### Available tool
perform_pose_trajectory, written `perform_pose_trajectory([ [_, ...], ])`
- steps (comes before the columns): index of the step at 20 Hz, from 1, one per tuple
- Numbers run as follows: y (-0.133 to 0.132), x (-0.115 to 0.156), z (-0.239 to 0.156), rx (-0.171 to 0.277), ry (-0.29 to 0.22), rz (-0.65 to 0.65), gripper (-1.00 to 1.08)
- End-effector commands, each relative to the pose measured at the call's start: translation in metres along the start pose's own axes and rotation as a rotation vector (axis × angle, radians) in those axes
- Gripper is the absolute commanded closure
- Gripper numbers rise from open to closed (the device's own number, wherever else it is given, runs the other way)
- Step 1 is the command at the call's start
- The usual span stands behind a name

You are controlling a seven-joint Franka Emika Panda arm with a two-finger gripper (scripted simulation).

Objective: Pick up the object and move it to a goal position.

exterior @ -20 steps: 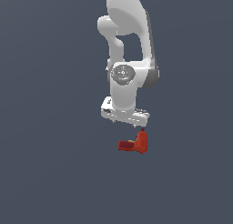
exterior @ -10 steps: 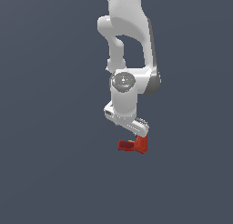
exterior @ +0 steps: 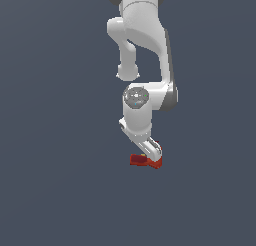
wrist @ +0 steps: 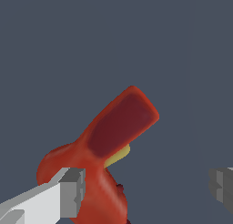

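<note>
Wrist view: jaws spread, one finger [wrist: 68, 193] seemingly touching the object [wrist: 109, 141].

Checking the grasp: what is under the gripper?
The red object lies under the open gripper, beside one finger. Its lower end is cut off by the wrist view.

Bare simulated scene: flat, featureless grey-blue ground [exterior: 55, 190] all around.
</note>
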State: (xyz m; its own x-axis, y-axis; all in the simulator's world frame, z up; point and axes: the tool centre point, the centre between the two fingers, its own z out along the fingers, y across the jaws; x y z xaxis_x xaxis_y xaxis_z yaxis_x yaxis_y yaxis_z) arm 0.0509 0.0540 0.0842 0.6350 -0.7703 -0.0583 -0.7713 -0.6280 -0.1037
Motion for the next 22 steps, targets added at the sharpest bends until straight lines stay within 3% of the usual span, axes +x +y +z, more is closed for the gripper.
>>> perform_pose_trajectory([
  [1,-0.005,0.002,0.005,0.010,0.003,0.076,-1.00],
  [12,-0.021,0.008,0.024,0.049,0.009,0.365,-1.00],
  [22,-0.028,0.010,0.032,0.066,0.010,0.483,-1.00],
])
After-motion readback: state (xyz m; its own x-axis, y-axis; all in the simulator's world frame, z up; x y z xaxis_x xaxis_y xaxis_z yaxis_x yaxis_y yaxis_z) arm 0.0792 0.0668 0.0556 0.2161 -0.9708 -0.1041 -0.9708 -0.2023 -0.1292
